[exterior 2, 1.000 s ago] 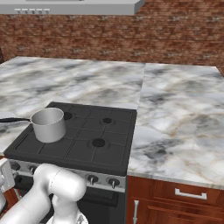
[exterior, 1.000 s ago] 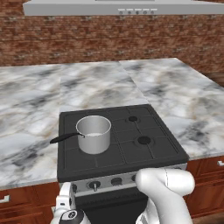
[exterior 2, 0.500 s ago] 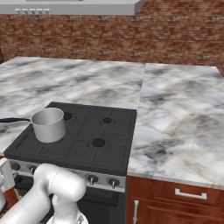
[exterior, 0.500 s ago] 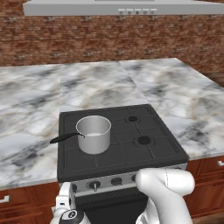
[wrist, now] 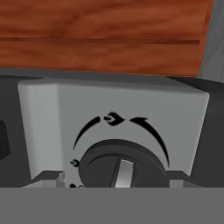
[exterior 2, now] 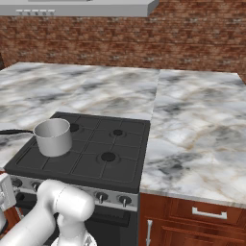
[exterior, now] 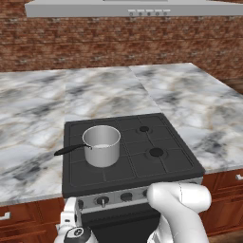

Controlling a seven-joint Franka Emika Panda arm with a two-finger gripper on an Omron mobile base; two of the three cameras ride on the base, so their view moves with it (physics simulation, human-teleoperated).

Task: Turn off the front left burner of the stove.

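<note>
The stove point(exterior: 163, 163) is a black cooktop with grid grates and a silver control strip point(exterior: 137, 193) carrying a row of small dark knobs. A steel pot point(exterior: 101, 145) with a black handle sits on the front left burner. My gripper point(exterior: 71, 212) is low at the left end of the strip, also seen at the left edge of the right base view as the gripper point(exterior 2: 5, 192). Close up in the hand view, the leftmost knob point(wrist: 124, 168) sits on its silver plate between my gripper point(wrist: 113, 178) fingers. They stand open either side of it, with a small gap on the left.
Marble counter point(exterior: 33, 123) flanks the stove on both sides and behind. Wooden cabinet fronts point(exterior 2: 202, 216) and drawers lie below the counter. A grey range hood point(exterior: 128, 7) hangs above against the brick wall. My white arm point(exterior: 178, 209) crosses in front of the oven.
</note>
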